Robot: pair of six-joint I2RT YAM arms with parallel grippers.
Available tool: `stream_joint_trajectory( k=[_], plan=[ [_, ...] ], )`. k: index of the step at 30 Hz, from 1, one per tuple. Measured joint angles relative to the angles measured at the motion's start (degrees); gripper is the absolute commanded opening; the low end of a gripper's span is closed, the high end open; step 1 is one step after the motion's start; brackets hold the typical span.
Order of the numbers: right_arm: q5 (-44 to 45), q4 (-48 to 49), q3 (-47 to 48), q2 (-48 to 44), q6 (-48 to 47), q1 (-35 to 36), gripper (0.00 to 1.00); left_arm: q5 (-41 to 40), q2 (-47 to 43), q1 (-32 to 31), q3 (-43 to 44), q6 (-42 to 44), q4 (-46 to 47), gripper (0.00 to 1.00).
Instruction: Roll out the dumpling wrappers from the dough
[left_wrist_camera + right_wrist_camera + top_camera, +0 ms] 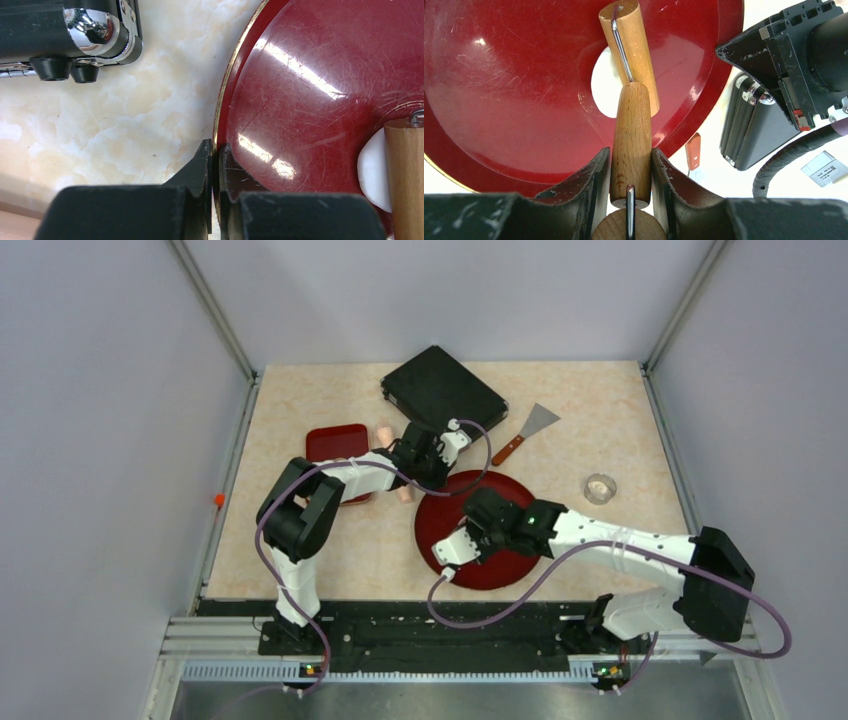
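Observation:
A small white lump of dough (605, 85) lies on the round red plate (514, 90), partly under the barrel of a wooden rolling pin (629, 50). My right gripper (630, 152) is shut on the pin's handle, above the plate's middle (478, 525). My left gripper (215, 165) is shut on the plate's gold-edged rim, one finger outside and one inside, at the plate's far side (432, 472). In the left wrist view the dough (372, 172) peeks out beside the pin (405, 170). No dumpling wrappers are in view.
A black case (440, 390) lies behind the plate, close to my left gripper. A scraper with a red handle (525, 432) and a small clear ring cutter (600, 487) sit to the right. A small red tray (335, 445) is at the left.

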Motion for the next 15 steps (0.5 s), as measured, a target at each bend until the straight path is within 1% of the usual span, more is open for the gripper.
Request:
stream_joint_trajectory(
  k=[15],
  plan=[
    [-0.8, -0.7, -1.9, -1.7, -0.5, 0.0, 0.0, 0.0, 0.0, 0.0, 0.0, 0.0, 0.0, 0.0]
  ],
)
